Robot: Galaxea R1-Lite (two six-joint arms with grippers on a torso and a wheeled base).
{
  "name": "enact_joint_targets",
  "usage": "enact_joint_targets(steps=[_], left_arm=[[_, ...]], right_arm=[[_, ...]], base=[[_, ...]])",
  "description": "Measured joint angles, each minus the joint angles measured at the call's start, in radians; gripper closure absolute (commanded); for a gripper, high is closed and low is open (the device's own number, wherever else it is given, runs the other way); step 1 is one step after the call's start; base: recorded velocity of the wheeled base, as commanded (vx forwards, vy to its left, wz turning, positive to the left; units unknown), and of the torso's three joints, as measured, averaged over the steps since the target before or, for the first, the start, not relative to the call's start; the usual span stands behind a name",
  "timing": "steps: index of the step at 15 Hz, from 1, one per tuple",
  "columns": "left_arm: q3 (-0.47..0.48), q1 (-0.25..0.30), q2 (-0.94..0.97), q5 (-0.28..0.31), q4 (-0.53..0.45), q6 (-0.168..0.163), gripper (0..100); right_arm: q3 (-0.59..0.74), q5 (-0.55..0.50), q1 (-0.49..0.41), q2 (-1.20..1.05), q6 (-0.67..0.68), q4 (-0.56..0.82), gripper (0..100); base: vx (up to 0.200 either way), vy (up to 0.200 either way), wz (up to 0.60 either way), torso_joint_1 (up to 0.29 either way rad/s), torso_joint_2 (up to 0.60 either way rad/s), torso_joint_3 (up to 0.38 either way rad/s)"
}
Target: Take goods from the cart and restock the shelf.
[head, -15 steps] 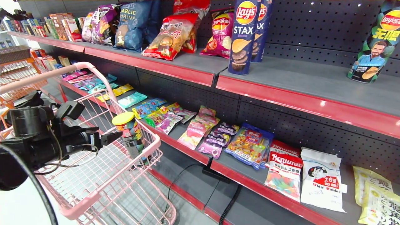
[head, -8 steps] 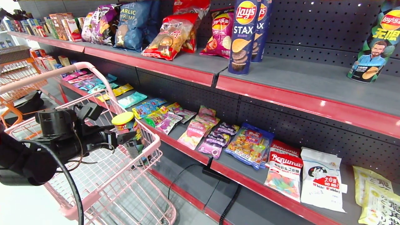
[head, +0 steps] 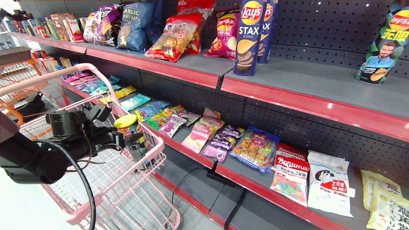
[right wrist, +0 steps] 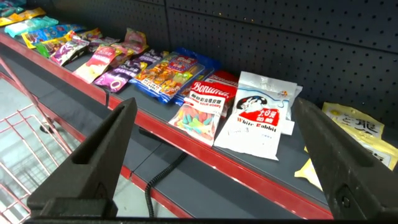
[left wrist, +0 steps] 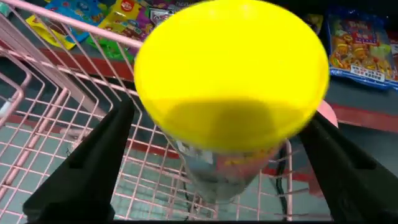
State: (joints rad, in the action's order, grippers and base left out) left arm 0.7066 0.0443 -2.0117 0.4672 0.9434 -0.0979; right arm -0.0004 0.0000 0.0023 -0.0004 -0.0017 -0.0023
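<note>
- Yellow-lidded can (head: 126, 122) stands upright in the front corner of the pink cart (head: 96, 204), long axis vertical, by the wire wall nearest the shelf (head: 303, 80).
- Left gripper (left wrist: 217, 118) is level with it, spread wide, a finger either side of the lid (left wrist: 230, 74), not pinching. It's the nearer arm.
- Right gripper (right wrist: 214, 106) hangs wide and empty facing the sweet packets (right wrist: 199, 115), well apart.
- Next, I'd say: squeeze, then lift straight up.
</note>
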Motion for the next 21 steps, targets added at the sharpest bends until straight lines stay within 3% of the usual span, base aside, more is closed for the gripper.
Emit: enact_joint_targets(steps=[8,16,21], left_arm=[[0.019,-0.042,-0.046,-0.008,0.023,0.000,0],[-0.116,0.010,0.125,-0.004,0.016,0.009,0],[-0.077,0.016,0.111,-0.001,0.018,0.008,0]], right_arm=[[0.000,0.000,0.000,0.000,0.000,0.000,0],[0.000,0.000,0.001,0.000,0.000,0.000,0],[0.000,0.000,0.000,0.000,-0.001,0.000,0]], base=[[0.000,0.000,0.00,0.000,0.00,0.000],[0.000,0.000,0.00,0.000,0.00,0.000],[0.000,0.000,0.00,0.000,0.00,0.000]])
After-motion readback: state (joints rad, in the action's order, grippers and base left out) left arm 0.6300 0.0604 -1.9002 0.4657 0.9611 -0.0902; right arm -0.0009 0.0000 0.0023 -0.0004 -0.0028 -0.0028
